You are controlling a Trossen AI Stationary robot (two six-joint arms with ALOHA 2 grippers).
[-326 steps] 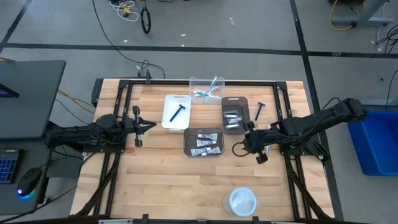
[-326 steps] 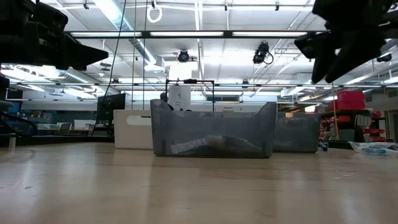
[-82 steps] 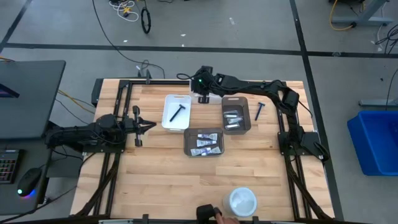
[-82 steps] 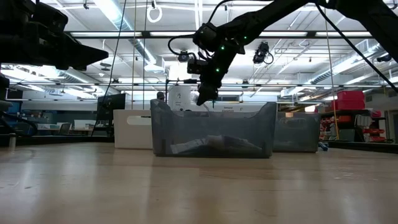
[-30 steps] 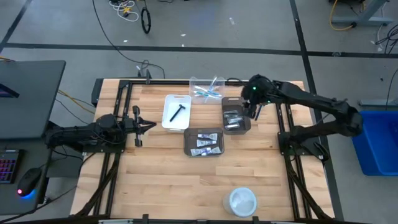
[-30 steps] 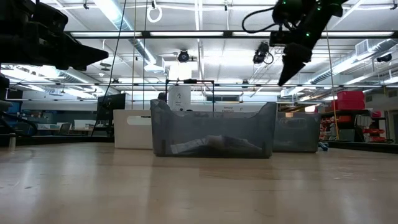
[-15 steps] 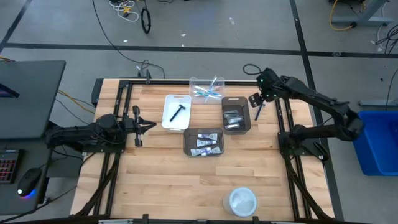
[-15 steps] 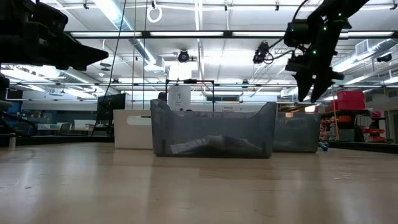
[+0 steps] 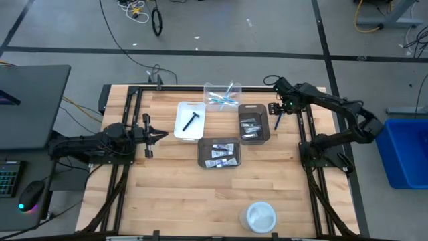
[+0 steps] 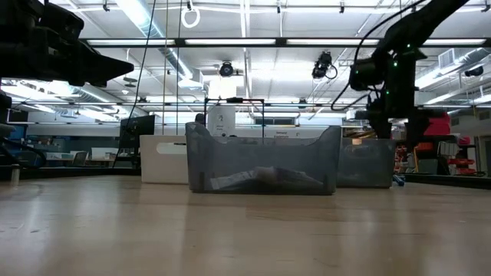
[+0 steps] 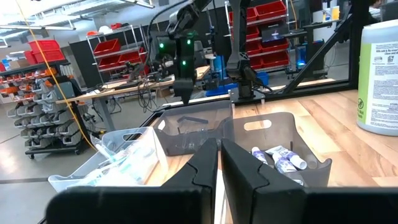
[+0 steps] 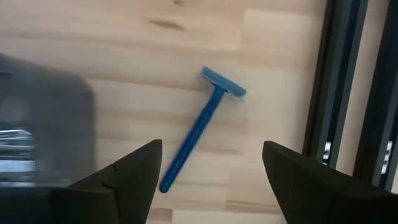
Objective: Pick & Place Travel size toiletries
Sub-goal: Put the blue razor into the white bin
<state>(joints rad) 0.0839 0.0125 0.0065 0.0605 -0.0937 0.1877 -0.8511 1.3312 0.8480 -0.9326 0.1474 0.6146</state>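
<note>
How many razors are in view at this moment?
2. A black razor lies in the white bin. A blue razor lies on the bare table beside the dark grey bin, under the open right claw. Others may be hidden among the bins' contents.

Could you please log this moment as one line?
right hand: open above blue razor | left hand: shut, waiting

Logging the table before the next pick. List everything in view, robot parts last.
blue razor: one, blue, on bare wood beside the right grey bin
black razor: one, black, in the white bin
clear bin: one, clear, far edge, holding toothbrushes
grey bins: two, dark grey, centre, holding small tubes
tub: one, white, near edge
left hand: shut, waiting at the left
right hand: open, above the blue razor
</note>
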